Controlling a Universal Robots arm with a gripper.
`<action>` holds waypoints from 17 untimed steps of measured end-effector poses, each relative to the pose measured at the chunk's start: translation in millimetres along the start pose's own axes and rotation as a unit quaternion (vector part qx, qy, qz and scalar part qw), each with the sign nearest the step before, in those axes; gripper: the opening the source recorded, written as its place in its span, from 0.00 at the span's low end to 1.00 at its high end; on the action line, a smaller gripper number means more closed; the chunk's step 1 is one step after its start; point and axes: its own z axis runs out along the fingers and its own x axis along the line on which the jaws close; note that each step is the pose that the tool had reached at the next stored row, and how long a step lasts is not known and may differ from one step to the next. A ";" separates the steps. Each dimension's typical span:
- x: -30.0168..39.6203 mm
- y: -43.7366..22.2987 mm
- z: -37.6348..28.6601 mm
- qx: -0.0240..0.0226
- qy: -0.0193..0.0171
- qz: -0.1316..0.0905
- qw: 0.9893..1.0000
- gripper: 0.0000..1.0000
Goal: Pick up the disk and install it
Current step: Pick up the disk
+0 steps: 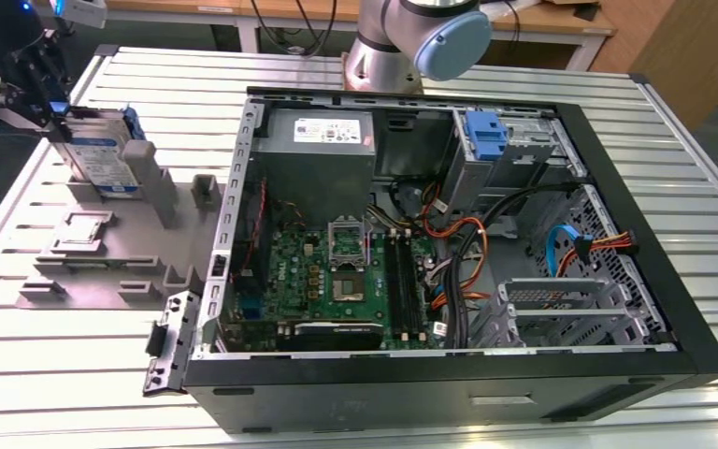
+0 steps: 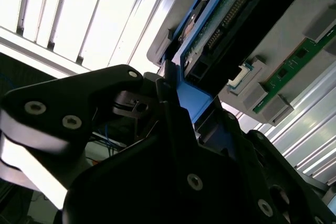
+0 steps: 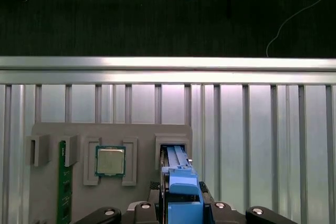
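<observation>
Disk [image 1: 100, 161] stands on its short end in a slot of the grey holder [image 1: 97, 267], at about ten o'clock in the exterior view; the black pincer [image 1: 53, 117] sits over its upper end, and in both wrist views the jaws look pressed onto the blue plastic rail [image 3: 184, 187] there, so I take it as pinching the disk rather than spread. I'd judge the disk stiff and dense for its size, a metal shell that won't flex; its silver faces and glossy label look slick, and the bare green circuit board [image 2: 223, 17] on one face looks delicate. The rails or the metal edges seem the sane places to grip, though the plastic may give a little, and it should not be knocked. The holder is matte grey with blocky pockets; one holds a square processor [image 3: 110, 161] with a dull metal lid, another a green memory stick [image 3: 64, 187]. Beneath lies a table [image 1: 72, 374] of ribbed, bright aluminium slats. At three o'clock from the holder lies the open black computer case [image 1: 459, 393], sheet steel with sharp folded edges; inside it are a green motherboard [image 1: 334, 276] and loose orange and black cables, a grey power-supply box [image 1: 315, 131] at twelve o'clock, and a bare blue bracket [image 1: 490, 140] toward one o'clock.
</observation>
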 end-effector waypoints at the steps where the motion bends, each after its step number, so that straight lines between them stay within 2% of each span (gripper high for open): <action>1: 0.0 0.0 0.0 -0.001 0.000 0.000 1.000 0.37; 12: 0.0 0.0 0.0 -0.003 0.000 0.000 1.000 0.37; 17: 0.0 0.0 0.0 -0.003 0.000 -0.007 1.000 0.37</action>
